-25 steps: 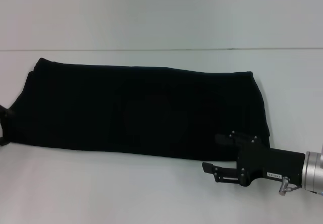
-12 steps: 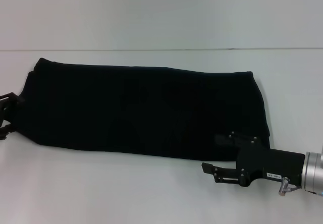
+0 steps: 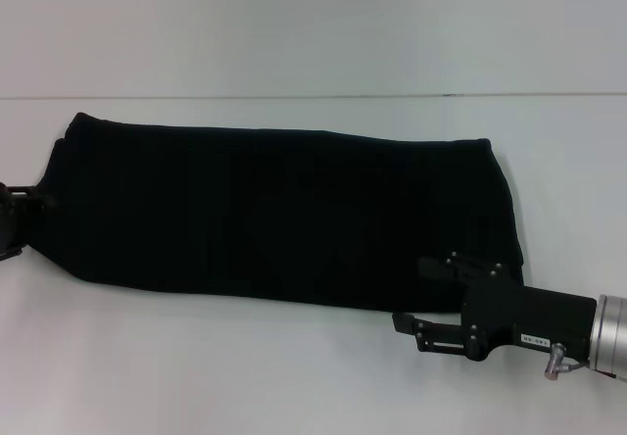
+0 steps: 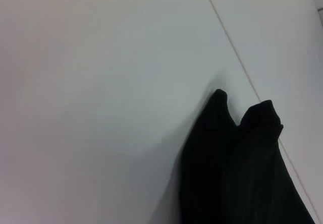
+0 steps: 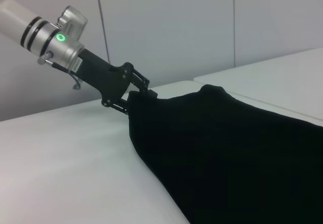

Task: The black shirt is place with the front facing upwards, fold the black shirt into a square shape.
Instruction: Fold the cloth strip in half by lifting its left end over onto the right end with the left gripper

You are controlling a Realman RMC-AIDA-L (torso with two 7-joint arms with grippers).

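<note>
The black shirt (image 3: 284, 210) lies as a long plain black band across the white table, with no lettering showing. At its left end my left gripper (image 3: 20, 221) is closing on the fabric at the near left corner. The right wrist view shows that same left gripper (image 5: 135, 94) still open at the far end of the shirt (image 5: 227, 153). The left wrist view shows only bunched shirt fabric (image 4: 237, 173) on the table. My right gripper (image 3: 416, 298) stands open at the shirt's near right corner, one finger over the fabric edge and the other over bare table.
The white table (image 3: 196, 376) extends in front of the shirt and behind it, where a thin seam (image 3: 294, 96) runs across. Pale wall panels (image 5: 176, 27) stand behind the left arm in the right wrist view.
The shirt's near left corner has been pushed inward by my left gripper, shortening the lower left edge. The right gripper has hardly moved.
</note>
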